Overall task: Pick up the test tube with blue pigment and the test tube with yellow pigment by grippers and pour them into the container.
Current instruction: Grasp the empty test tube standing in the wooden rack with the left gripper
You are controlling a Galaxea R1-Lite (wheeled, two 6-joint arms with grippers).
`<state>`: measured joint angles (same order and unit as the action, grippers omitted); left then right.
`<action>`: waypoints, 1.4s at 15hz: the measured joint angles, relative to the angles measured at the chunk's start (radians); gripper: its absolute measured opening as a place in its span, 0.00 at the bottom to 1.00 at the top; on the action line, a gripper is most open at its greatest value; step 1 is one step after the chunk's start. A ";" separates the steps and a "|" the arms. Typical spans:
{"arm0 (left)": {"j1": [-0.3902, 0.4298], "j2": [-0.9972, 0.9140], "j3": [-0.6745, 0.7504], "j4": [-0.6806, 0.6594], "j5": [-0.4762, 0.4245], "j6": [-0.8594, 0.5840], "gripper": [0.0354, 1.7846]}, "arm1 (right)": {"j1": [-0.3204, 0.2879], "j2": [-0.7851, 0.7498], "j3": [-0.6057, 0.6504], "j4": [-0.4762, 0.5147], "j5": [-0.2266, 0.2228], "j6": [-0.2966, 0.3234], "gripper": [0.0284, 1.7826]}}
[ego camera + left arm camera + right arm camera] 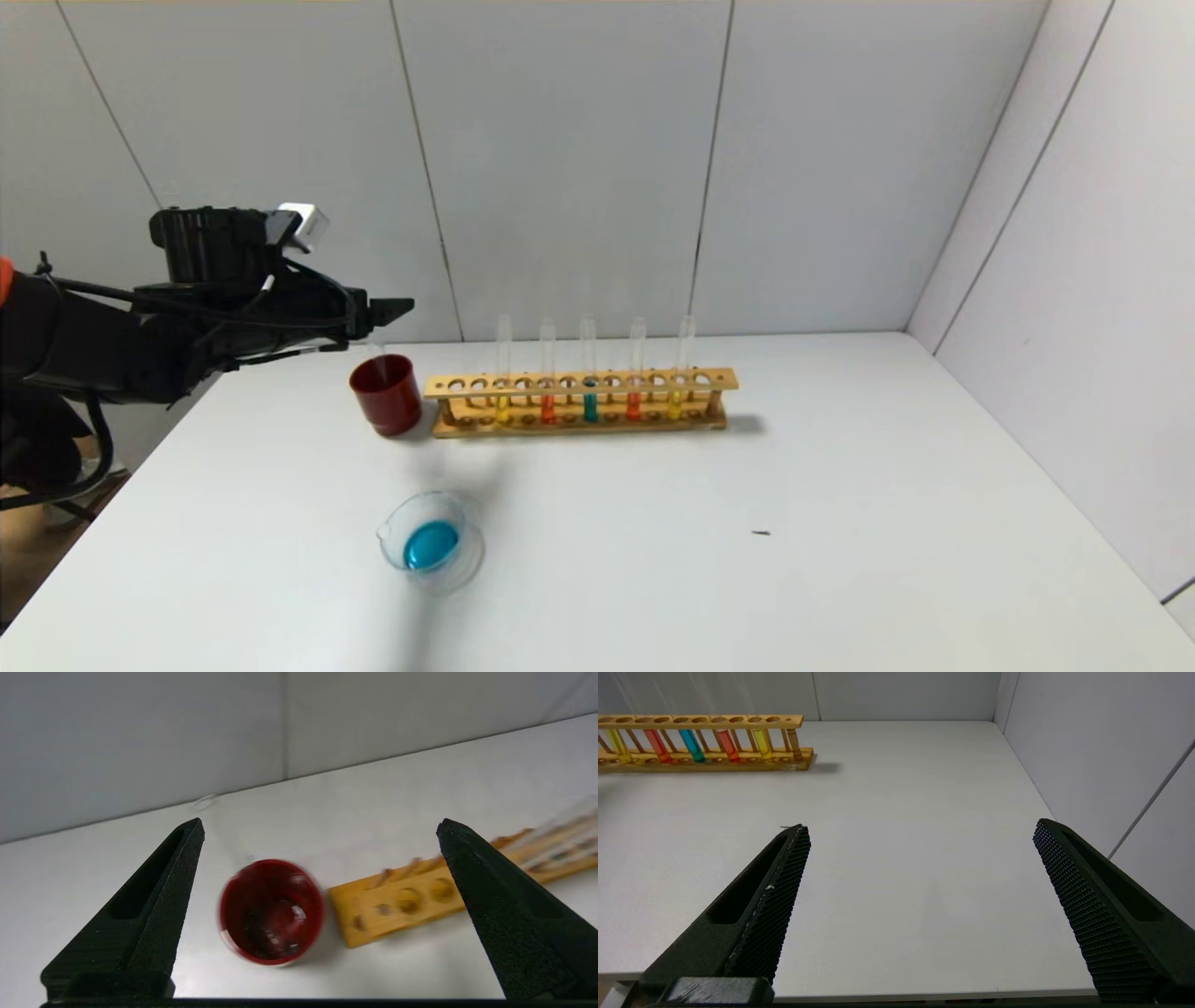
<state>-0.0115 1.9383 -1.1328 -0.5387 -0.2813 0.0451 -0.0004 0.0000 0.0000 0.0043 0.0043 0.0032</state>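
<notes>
Test tube with blue pigment [590, 403]: stood upright in the middle of the wooden rack [579, 385], orange-red tubes either side. Test tube with yellow pigment [676, 399]: upright near the rack's right end; a second yellow tube [503, 403] stood near the left end. Container [431, 543]: on the white table [840, 523], nearer the robot than the rack, holding blue liquid. Dark red cup [386, 394]: just beside the rack's left end, an empty tube inside. Left gripper [317, 828]: above the cup, jaws spread wide, holding nothing. Right gripper [920, 830]: high over the table's near right, jaws spread, empty.
</notes>
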 joint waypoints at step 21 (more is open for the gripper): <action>-0.248 0.153 -0.048 -0.073 0.013 -0.043 0.98 | 0.000 0.000 0.000 0.000 0.000 0.000 0.98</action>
<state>-0.2591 2.0909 -1.1804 -0.6113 -0.2679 0.0017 -0.0004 0.0000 0.0000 0.0043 0.0043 0.0032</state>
